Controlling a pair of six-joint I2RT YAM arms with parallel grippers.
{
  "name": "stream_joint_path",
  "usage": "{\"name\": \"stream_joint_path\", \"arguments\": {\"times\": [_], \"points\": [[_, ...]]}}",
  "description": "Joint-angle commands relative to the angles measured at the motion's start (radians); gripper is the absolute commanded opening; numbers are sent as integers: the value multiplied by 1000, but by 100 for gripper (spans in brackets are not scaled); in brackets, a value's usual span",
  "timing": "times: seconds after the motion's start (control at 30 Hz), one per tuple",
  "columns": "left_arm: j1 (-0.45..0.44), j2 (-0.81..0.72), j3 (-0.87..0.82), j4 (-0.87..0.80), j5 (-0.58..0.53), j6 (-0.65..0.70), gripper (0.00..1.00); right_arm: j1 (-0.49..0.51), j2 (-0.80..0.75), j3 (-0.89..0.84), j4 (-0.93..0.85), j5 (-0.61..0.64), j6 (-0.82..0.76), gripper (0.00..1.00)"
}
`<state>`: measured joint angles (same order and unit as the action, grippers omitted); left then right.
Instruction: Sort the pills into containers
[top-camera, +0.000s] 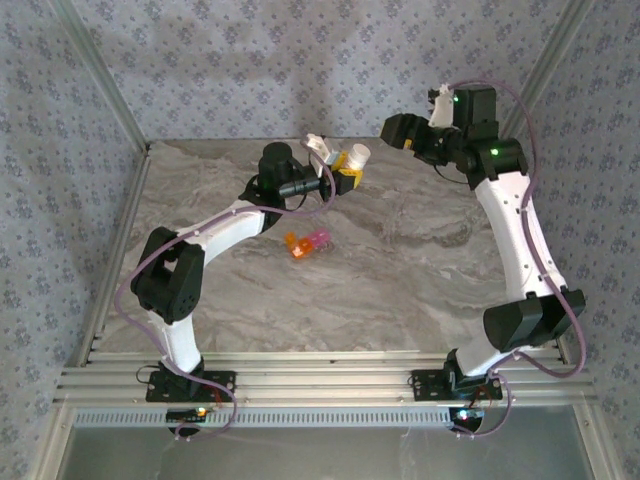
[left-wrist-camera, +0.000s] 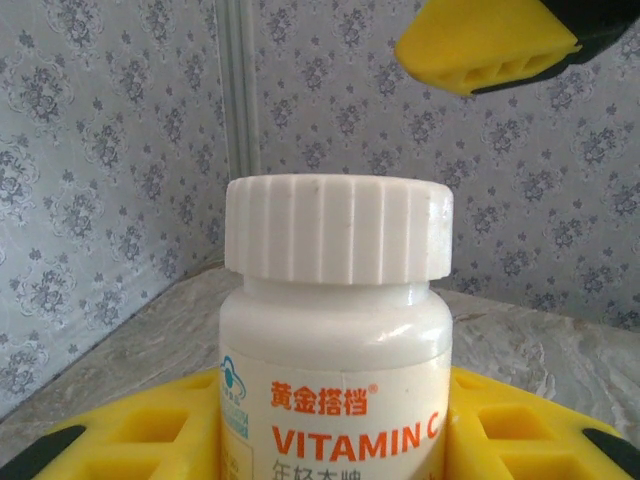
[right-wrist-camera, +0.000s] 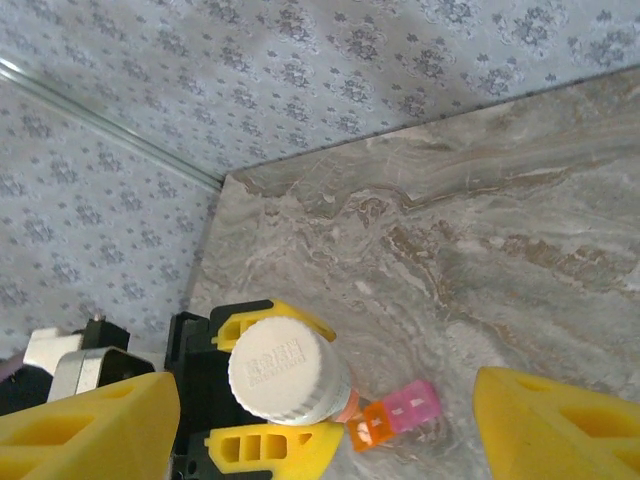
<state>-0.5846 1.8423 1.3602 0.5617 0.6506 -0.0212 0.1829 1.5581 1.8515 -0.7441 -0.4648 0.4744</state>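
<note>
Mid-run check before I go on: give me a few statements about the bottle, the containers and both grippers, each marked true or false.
1. The left gripper is clamped on the white bottle. True.
2. The bottle's cap is off. False: the white ribbed cap sits on the bottle.
3. The container strip lies on the table, apart from both grippers. True.
4. The right gripper is gripping the cap. False: its yellow fingers stand wide apart, clear of the cap, and hold nothing.
5. All the strip's compartments are orange. False: one end is orange and the rest is pink.
</note>
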Motion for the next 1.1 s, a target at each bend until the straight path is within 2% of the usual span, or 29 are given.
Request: {"name": "stream_joint_path", "arguments": {"times": [0.0,0.47,1.07], "points": [[-4,-43,16,37,42,-22,0,12,21,70,-99,-10,-169,78],[-3,-49,10,53,54,-49,0,135,108,214,-290,45,-349,78],[-10,-58,6,49,64,-43,0,145,153,223,-276,65,-322,77]]}}
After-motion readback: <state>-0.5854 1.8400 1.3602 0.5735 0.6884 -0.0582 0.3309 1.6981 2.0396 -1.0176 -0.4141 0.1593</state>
